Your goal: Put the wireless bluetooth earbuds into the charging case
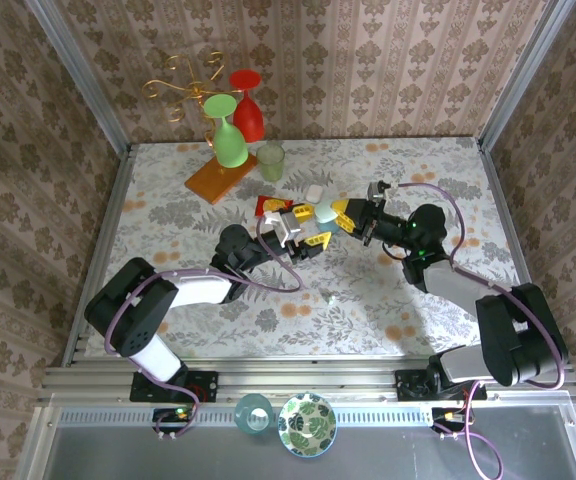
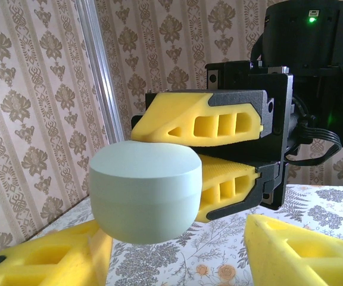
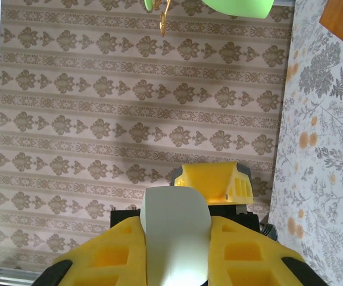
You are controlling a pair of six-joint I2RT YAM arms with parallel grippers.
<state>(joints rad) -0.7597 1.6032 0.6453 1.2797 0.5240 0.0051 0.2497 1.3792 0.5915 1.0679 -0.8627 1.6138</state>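
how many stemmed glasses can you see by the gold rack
2: a green glass over the orange base at the far left, and a red glass beside it, farther back. Neither seems to hide another.

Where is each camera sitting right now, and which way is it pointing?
Top external: above and behind the left arm and right arm, looking down on the table; the left gripper and right gripper meet mid-table.
Left wrist: on the left arm, facing the right gripper, which clamps the case; its own fingers sit at the bottom, apart.
Right wrist: on the right arm, rolled sideways, facing the wall; its own fingers clamp the case.
Shared: both wrist views show the case, from opposite sides.
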